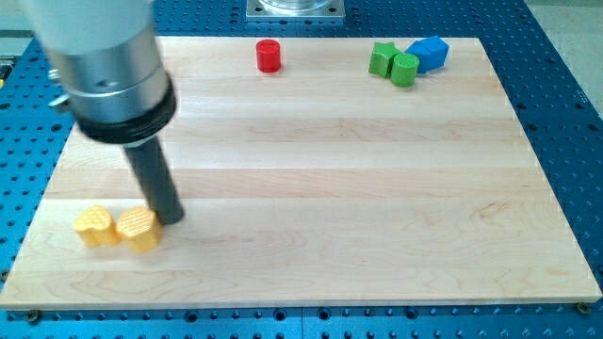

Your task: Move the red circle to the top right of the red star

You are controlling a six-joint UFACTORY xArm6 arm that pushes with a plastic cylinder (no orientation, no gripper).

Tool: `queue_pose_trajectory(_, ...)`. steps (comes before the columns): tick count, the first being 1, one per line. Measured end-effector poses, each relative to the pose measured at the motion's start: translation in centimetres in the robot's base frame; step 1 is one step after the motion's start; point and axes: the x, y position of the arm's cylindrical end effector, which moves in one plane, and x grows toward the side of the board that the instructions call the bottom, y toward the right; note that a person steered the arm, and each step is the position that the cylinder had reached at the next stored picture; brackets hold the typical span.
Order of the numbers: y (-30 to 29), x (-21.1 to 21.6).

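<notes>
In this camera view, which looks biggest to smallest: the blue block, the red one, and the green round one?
1. blue block, largest.
2. and 3. red circle and green circle: they look about alike, so I won't rank them.
All three sit near the view's top, so camera distance hardly differs.

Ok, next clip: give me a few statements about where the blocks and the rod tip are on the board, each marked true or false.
1. My tip is next to the two yellow blocks near the view's bottom left. True.
2. The red circle sits near the view's top edge of the board. True.
3. The red circle is touching the green blocks. False: it stands alone, well to the view's left of them.
4. The blue block lies beside the yellow blocks. False: it is at the view's top right, next to the green star and green circle.
5. A red star is plainly visible on the board. False: none shows in this view.
</notes>
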Motion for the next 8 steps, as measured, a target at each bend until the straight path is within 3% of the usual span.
queue_pose_trajectory(1,4.6,0.7)
queue_pose_trajectory(2,5.4,3.2)
queue_pose_trajectory(3,0.1,3.7)
queue_pose_trajectory(4,-1.1,2.9)
queue_pose_trajectory(5,4.8,-3.9)
queue_pose_trajectory(6,9.6,-16.9)
queue_pose_trajectory(7,13.4,-25.7)
queue_pose_trajectory(8,10.6,-27.3)
